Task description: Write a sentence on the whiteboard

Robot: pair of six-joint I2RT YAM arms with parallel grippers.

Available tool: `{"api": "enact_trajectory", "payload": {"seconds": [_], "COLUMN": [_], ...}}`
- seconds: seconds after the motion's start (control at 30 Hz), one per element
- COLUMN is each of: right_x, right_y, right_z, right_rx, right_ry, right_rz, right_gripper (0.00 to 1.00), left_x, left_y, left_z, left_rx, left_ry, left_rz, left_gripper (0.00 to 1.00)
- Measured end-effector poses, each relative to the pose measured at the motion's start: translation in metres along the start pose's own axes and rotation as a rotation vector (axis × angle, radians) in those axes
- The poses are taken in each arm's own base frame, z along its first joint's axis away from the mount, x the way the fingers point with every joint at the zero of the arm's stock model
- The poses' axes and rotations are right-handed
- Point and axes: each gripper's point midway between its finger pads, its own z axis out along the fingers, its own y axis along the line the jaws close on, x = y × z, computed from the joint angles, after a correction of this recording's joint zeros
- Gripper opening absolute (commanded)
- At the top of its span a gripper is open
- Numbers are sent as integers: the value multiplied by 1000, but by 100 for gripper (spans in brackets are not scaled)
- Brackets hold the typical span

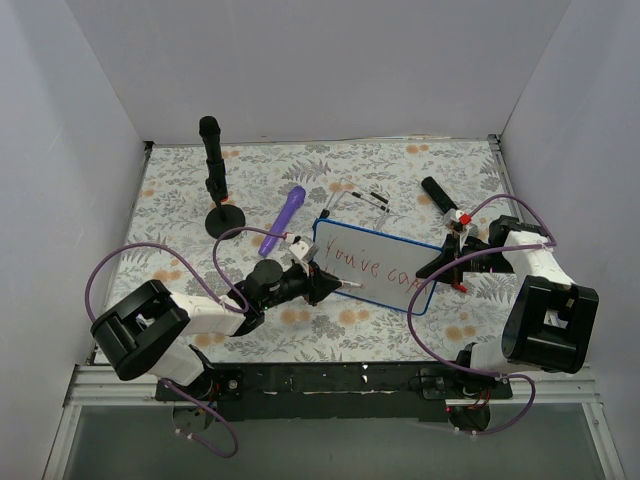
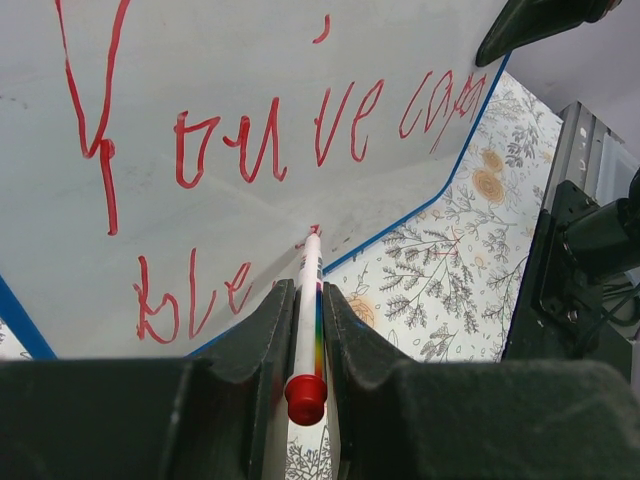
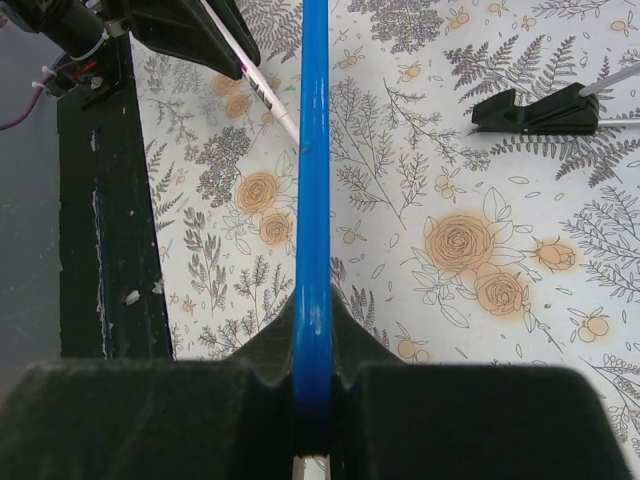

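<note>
Blue rim of whiteboard (image 1: 378, 266): in right tool (image 3: 312, 335) | marker (image 2: 309, 300) tip: near edge

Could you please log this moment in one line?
left pincer: shut on marker, tip on whiteboard | right pincer: shut on whiteboard rim | sentence: second line begun

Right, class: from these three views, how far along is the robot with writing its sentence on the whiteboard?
Done: the sentence has its first line, "You've ca…", on the whiteboard. In hand: the second line has "ble" and strokes of a further letter. The left gripper holds the marker with its tip at the board, while the right gripper clamps the blue rim. Left: presumably the remaining words.
</note>
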Motion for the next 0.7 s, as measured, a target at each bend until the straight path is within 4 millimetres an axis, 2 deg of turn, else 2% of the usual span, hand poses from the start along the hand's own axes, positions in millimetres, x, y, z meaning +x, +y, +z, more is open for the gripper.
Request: {"api": "enact_trajectory", "payload": {"seconds": [0.7], "right_x": [-1], "right_y": [-2], "right_z": [0], "right_rx": [2], "right_ry": [-2], "right_rz": [-9], "right_gripper": [1], "left_x": [26], "left_y": [8], "left_z": [-1], "left_rx": [-23], "left_ry": [86], "left_rz": [-20], "left_gripper": [0]}}
